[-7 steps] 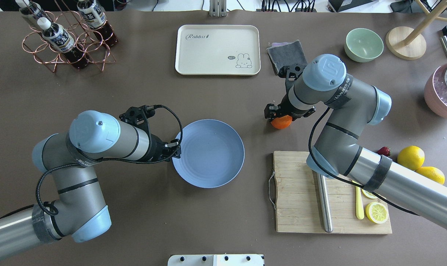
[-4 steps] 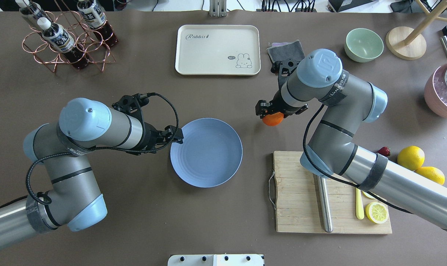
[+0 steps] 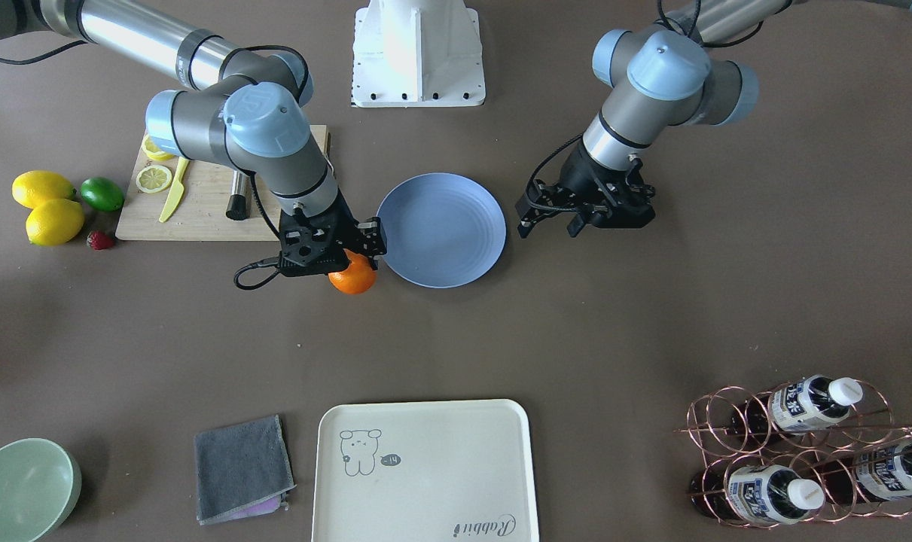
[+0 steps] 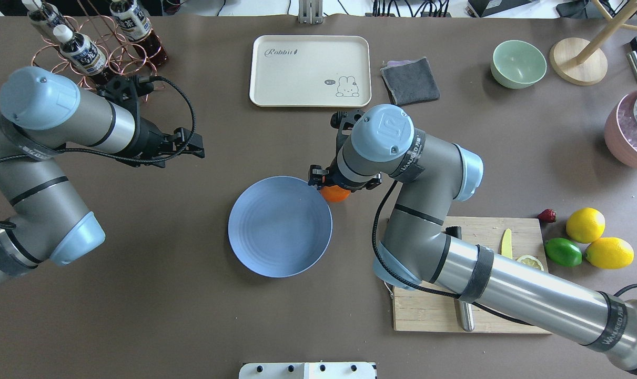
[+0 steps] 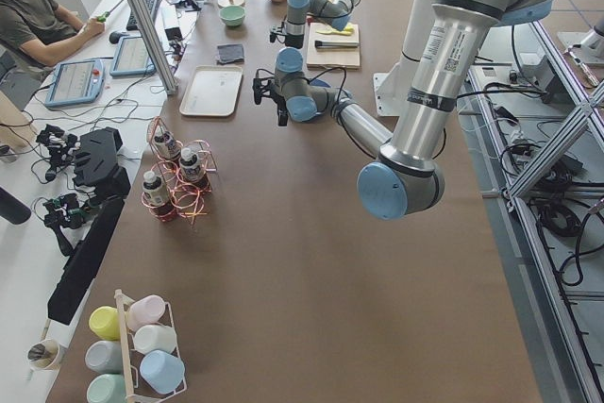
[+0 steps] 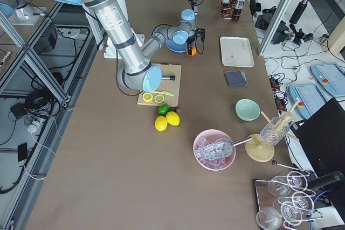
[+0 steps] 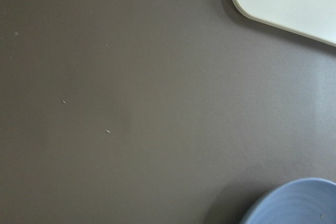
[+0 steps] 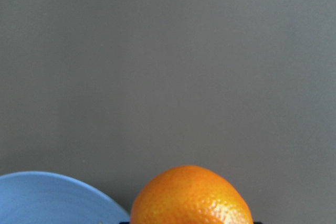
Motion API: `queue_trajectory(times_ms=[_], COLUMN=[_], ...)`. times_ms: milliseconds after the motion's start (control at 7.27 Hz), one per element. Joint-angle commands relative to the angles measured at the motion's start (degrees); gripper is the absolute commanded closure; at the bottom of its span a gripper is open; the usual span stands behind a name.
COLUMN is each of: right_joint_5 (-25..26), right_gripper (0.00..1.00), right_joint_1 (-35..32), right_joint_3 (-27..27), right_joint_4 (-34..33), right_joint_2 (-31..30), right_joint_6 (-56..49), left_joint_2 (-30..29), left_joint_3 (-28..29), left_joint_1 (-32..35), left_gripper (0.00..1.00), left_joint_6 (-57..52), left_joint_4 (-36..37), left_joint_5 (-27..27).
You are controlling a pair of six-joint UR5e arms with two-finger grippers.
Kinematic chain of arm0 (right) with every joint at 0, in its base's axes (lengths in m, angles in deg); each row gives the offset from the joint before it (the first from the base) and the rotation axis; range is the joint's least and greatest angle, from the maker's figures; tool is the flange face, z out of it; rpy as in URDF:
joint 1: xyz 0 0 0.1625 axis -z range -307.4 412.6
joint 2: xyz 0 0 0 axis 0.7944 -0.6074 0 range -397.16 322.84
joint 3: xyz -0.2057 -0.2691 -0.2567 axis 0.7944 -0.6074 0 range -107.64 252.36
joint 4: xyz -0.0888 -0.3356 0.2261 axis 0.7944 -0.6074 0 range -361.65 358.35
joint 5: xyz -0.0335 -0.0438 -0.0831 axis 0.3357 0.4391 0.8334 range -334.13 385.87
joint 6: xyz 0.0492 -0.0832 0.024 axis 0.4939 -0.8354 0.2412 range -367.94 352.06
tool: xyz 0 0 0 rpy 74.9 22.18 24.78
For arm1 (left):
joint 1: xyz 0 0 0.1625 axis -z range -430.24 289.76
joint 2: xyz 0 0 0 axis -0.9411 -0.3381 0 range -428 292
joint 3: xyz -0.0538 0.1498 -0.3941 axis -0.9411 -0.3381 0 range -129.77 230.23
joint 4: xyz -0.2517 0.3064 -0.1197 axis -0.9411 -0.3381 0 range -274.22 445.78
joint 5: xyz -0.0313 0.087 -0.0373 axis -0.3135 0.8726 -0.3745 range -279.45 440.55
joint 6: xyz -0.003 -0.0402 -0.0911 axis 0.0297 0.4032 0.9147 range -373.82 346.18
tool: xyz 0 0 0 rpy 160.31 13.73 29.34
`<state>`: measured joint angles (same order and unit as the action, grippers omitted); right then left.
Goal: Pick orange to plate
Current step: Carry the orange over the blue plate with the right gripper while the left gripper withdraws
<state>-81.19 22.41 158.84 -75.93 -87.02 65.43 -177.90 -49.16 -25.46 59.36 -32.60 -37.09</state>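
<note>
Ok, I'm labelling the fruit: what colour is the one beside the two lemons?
Green; the lime shows best in the overhead view.

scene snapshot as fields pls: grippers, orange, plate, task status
right gripper: shut on the small round bright-orange orange
left gripper: open, empty, well apart from the plate
plate: round shallow periwinkle-blue plate, nothing on it
orange position: beside the plate's rim, on the right arm's side, not over its middle
task status: orange picked, not yet on the plate
</note>
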Motion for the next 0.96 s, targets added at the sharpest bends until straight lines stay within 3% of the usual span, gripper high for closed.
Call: queue_trajectory(times_ms=[0, 275, 550, 826], right_joint_5=[0.36, -1.38, 4.89, 7.38], right_gripper=[1.00, 1.00, 1.00, 1.00], right_joint_1=[1.45, -0.91, 6.94, 10.23], right_joint_3=[0.17, 0.71, 0.36, -0.08], right_joint_4=[-0.25, -4.27, -4.65, -4.65], right_joint_2=[2.21, 4.66, 6.17, 6.79], right_joint_6=[2.82, 2.48, 7.45, 8.36], left_joint_2=[-0.40, -0.84, -0.23, 2.66], left_joint_3=[2.09, 2.10, 2.10, 2.27], left_joint_1=[2.24, 2.42, 5.47, 10.05], left_gripper=[0.03, 0.03, 0.03, 0.03], left_joint_6=[-1.72, -2.42, -3.64, -13.98], left_joint_4=[-0.19, -0.10, -0.19, 0.60], left_joint_5=[-1.19, -1.45, -4.85, -7.95])
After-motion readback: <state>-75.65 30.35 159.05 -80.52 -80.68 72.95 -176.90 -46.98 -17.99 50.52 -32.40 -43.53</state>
